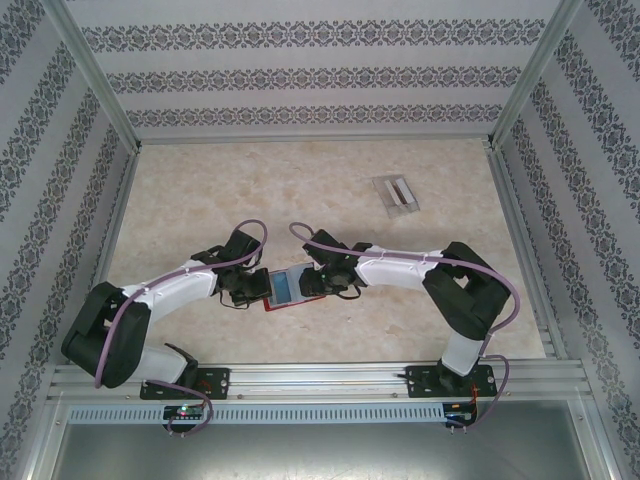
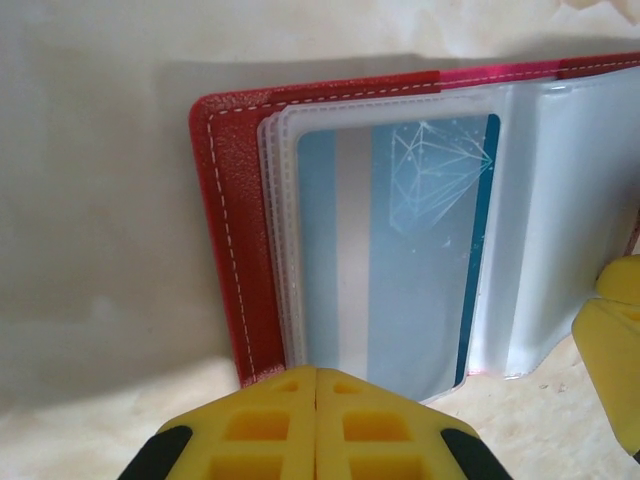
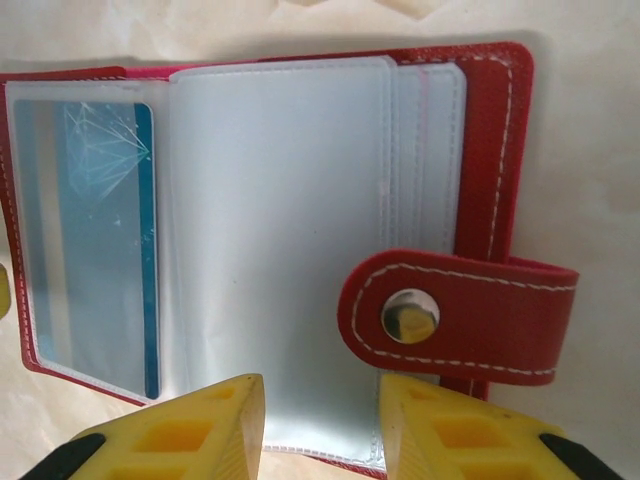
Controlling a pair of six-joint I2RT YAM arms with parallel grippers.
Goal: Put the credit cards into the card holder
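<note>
- Card holder [image 1: 286, 300] is lying open flat on the counter [image 1: 250, 190], right between the two end effectors, which come at it from either side.
- Top view gives the arm poses: both are bent with elbows swung out to the sides and forearms angling inward, so the wrists nearly meet over the holder.
- Top view also has a translucent grey tray [image 1: 397, 193] well away, beyond the right end effector [image 1: 315, 283]. There's something pale in it, too small to make out.
- Left wrist view gets you the close-up. A blue card [image 2: 400, 270] with a pale stripe and a web-like line pattern sits inside a clear pocket, just ahead of the left end effector [image 2: 316, 425].
- That left one is fully closed, its yellow fingers pressed together at the holder's near edge. Can't tell if anything is pinched in there.
- A yellow finger [image 2: 615, 350] of the other end effector pokes in at that view's right edge.
- Right wrist view shows the other half: empty clear pockets straight ahead, and the red snap tab [image 3: 460, 315] folded over them with its metal stud facing up.
- The right end effector's fingers are spread partway, a clear gap between them, with the edge of a clear pocket in that gap.
</note>
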